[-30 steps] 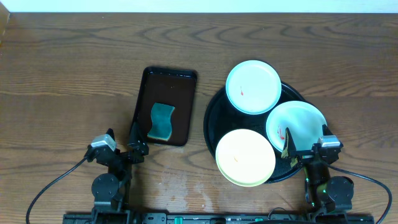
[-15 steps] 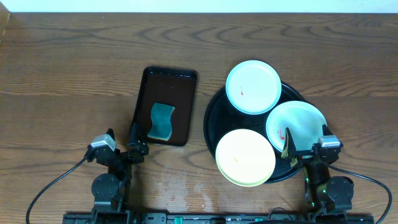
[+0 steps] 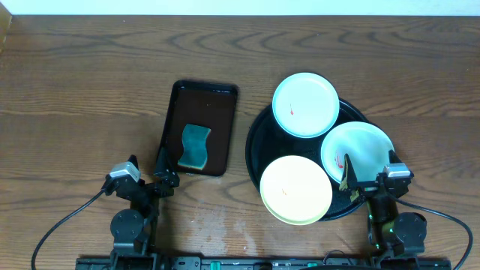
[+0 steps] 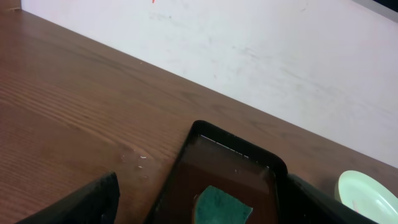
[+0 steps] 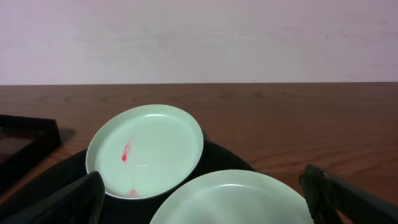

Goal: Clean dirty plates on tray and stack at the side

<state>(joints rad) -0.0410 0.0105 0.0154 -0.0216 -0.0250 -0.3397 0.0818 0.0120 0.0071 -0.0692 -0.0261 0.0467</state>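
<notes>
The round black tray (image 3: 256, 146) holds three plates. A pale mint plate (image 3: 305, 104) with a small red smear lies at its far edge. A second mint plate (image 3: 360, 150) with a red smear lies at its right, and a pale yellow plate (image 3: 295, 190) at its front. My right gripper (image 3: 369, 169) stands open at the near edge of the right plate (image 5: 236, 199), with nothing between its fingers. The far plate (image 5: 146, 149) shows beyond it. My left gripper (image 3: 148, 161) stands open near the table's front, left of the tray, and holds nothing.
A rectangular black tray (image 3: 217, 112) lies left of the round one, with a teal sponge (image 3: 195, 146) in its near half. The left wrist view looks across the table to the wall, with that tray (image 4: 211, 155) and part of the sponge (image 4: 224, 208) at the bottom. A pale wall runs along the table's far edge.
</notes>
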